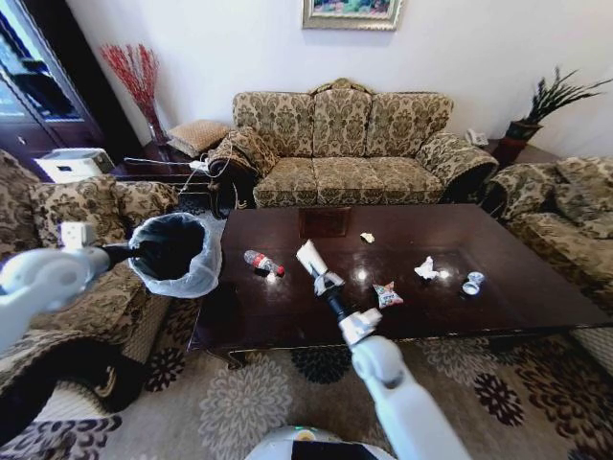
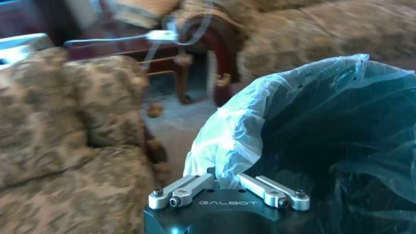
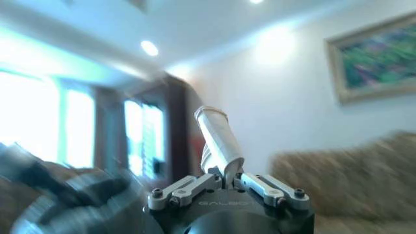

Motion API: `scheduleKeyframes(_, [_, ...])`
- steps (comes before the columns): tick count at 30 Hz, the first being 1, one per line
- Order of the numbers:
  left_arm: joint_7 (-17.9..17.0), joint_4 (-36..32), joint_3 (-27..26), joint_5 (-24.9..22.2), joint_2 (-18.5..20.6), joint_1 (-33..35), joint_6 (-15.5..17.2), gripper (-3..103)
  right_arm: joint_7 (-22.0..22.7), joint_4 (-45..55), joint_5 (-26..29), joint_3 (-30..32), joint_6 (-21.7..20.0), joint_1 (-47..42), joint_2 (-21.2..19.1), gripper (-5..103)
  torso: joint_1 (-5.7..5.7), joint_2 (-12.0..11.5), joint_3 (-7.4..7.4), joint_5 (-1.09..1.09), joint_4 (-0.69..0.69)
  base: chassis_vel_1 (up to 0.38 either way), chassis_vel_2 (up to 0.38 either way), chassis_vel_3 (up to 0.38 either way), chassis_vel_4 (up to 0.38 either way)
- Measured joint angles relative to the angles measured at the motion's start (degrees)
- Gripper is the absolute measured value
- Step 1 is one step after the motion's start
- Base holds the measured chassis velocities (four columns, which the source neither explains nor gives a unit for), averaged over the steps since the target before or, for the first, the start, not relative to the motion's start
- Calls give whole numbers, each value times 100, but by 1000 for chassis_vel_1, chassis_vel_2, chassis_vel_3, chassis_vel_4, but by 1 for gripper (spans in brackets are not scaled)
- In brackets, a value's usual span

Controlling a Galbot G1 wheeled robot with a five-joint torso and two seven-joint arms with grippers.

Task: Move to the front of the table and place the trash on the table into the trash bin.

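My left gripper point(image 1: 135, 254) is shut on the rim of the trash bin point(image 1: 175, 251), a black bin with a white bag liner, holding it up beside the table's left end. In the left wrist view the gripper point(image 2: 224, 176) pinches the liner point(image 2: 227, 141). My right gripper point(image 1: 319, 276) hovers over the dark table point(image 1: 517, 297), shut on a rolled white piece of trash point(image 1: 308, 257), which stands up from the gripper point(image 3: 224, 174) as a pale tube point(image 3: 217, 139). On the table lie a bottle point(image 1: 262, 262), a snack wrapper point(image 1: 387, 294), a tissue point(image 1: 427, 269), a cup point(image 1: 472, 283) and a pale scrap point(image 1: 367, 237).
A patterned sofa point(image 1: 345, 153) stands behind the table, with armchairs at the left point(image 1: 86, 211) and right point(image 1: 565, 211). A side table with cables point(image 1: 168, 168) sits at the back left. Patterned carpet point(image 1: 259, 402) covers the floor in front.
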Motion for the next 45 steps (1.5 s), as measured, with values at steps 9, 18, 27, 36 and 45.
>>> scheduleKeyframes(9, [-237,-1206,290,-37,4,-3,113,0,-798,-289,389,-818,126,633,-264,15,1,-1,0,-4,2,0,0,0,0])
scheduleKeyframes(18, [-517,-2009,282,-236,-22,-37,104,0,-650,-560,561,-1949,-215,1337,-115,1,0,0,0,-2,2,0,0,0,0])
scheduleKeyframes(27, [-668,-2409,257,-265,-390,26,2,0,-502,-632,693,-2228,-404,1723,-87,20,0,0,0,-3,1,0,0,0,0])
scheduleKeyframes(36, [-688,-2485,245,-260,-520,76,1,0,-419,-505,701,-2262,-472,1788,-39,52,0,0,0,-2,1,0,0,0,0])
scheduleKeyframes(45, [-868,-2081,288,-273,-569,132,15,0,-354,-206,763,-1997,-412,1595,-150,85,0,0,0,-3,0,0,0,0,0])
